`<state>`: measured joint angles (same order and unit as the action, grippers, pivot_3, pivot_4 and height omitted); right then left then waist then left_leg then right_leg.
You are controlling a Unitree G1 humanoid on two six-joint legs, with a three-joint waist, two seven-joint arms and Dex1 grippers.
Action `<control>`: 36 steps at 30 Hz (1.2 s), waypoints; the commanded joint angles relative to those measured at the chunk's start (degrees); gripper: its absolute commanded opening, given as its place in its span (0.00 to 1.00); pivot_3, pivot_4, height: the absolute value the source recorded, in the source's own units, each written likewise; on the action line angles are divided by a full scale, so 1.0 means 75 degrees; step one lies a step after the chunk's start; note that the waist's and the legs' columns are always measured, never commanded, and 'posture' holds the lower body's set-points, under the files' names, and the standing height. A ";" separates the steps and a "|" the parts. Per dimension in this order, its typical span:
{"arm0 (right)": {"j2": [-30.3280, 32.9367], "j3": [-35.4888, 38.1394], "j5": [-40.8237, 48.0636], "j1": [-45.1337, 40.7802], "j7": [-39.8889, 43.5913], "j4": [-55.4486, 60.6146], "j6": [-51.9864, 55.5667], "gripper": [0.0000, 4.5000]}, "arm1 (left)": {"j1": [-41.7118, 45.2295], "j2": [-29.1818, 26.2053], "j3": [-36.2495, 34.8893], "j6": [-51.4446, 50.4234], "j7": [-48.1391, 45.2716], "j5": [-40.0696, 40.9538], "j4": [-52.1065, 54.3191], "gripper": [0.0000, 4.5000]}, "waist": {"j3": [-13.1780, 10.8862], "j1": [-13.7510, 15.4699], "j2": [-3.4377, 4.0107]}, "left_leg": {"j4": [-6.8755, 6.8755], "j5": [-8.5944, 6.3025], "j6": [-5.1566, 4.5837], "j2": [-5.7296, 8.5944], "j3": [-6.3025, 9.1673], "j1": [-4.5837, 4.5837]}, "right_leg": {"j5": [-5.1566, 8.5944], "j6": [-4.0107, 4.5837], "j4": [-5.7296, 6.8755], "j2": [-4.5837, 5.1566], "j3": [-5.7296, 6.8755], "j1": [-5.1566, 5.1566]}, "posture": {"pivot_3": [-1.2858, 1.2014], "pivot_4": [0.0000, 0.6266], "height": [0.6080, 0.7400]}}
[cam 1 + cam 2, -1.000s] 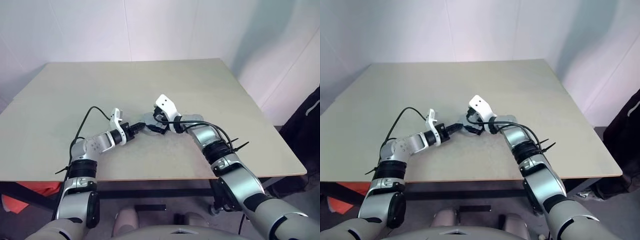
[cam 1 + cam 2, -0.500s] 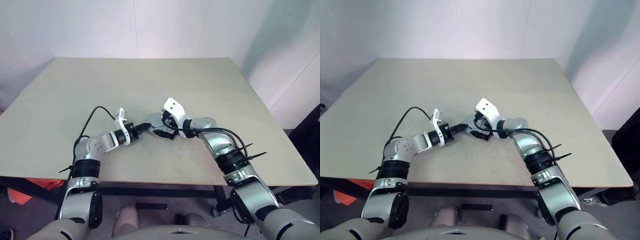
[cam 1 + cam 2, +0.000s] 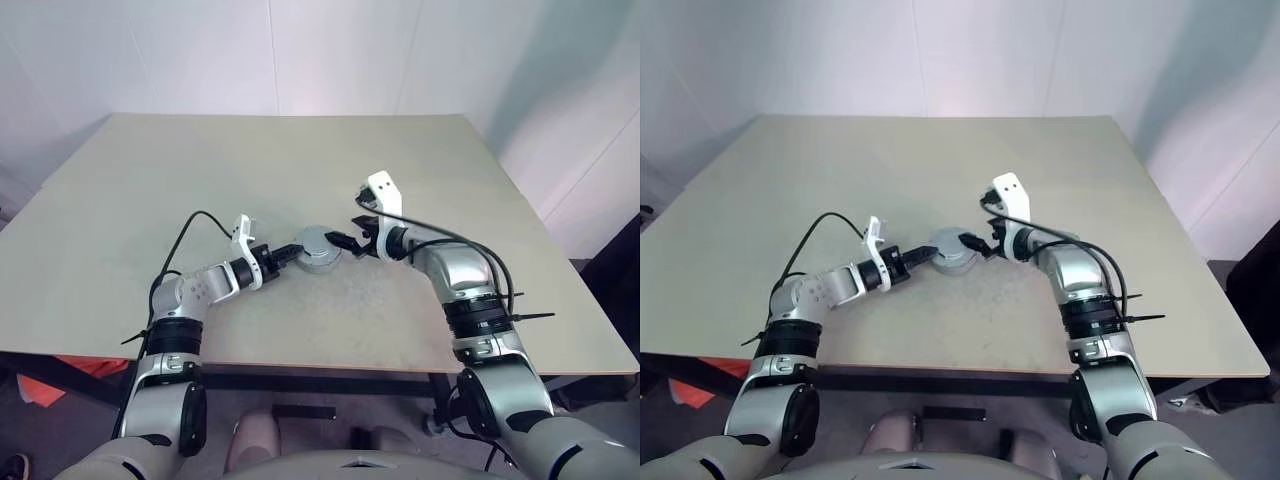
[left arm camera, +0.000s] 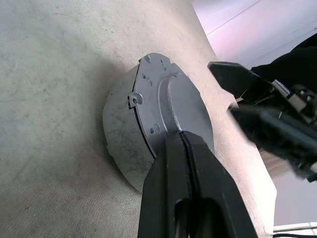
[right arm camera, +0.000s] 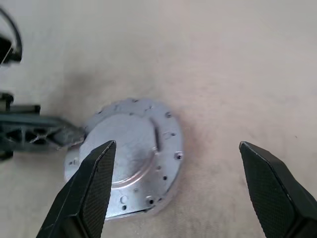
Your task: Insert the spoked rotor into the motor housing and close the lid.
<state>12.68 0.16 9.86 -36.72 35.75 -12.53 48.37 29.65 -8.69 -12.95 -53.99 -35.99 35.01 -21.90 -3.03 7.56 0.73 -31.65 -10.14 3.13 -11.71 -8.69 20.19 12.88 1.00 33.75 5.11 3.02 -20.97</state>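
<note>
One beige table (image 3: 150, 190) can be counted, and on it one lid (image 5: 130, 148), a silvery-grey disc, is seen sitting on top of one round grey motor housing (image 4: 121, 139). Two grippers are counted as well, the left gripper (image 3: 296, 251) and the right gripper (image 3: 344, 240), so four black fingers (image 5: 91, 191) in total. One black cable (image 3: 185, 235) is seen looping off the left arm and two more along the right arm, so at least three cables all told.
</note>
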 commanded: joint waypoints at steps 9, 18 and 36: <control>-0.0080 0.1529 0.1444 0.0008 -0.0878 0.0443 0.3359 0.99 | 0.0048 0.0084 0.0422 0.0013 0.0032 -0.0213 -0.0234 0.00 | 0.0000 0.0065 0.0002 | 0.0005 0.0020 0.0033 0.0001 -0.0001 0.0000 | -0.0003 0.0003 -0.0001 0.0001 0.0000 -0.0001 | 0.52 0.00 1.00; -0.1637 0.3086 0.1999 -0.0362 -0.2064 -0.0533 0.4083 0.99 | 0.0093 0.0031 0.0430 0.0137 0.0069 -0.0268 -0.0289 0.00 | 0.0004 0.0097 0.0004 | 0.0053 0.0046 0.0077 0.0001 -0.0005 -0.0023 | 0.0023 -0.0041 0.0000 0.0001 0.0000 -0.0008 | 0.52 0.00 1.00; -0.2769 0.3674 0.2896 -0.1254 -0.2205 -0.2163 0.3309 0.99 | 0.0160 -0.0079 0.0331 0.0274 0.0126 -0.0312 -0.0372 0.00 | 0.0010 -0.0088 0.0001 | 0.0093 0.0072 0.0122 -0.0010 -0.0003 -0.0062 | 0.0024 -0.0043 0.0002 -0.0013 0.0000 -0.0018 | 0.52 0.00 1.00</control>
<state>-3.32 30.33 26.88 -43.88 16.58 -27.80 70.79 30.44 -10.50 -12.24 -51.62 -36.04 33.63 -23.51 -2.96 6.89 0.74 -30.94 -9.59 4.06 -11.80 -8.71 19.74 13.05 0.71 33.77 4.97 3.02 -21.14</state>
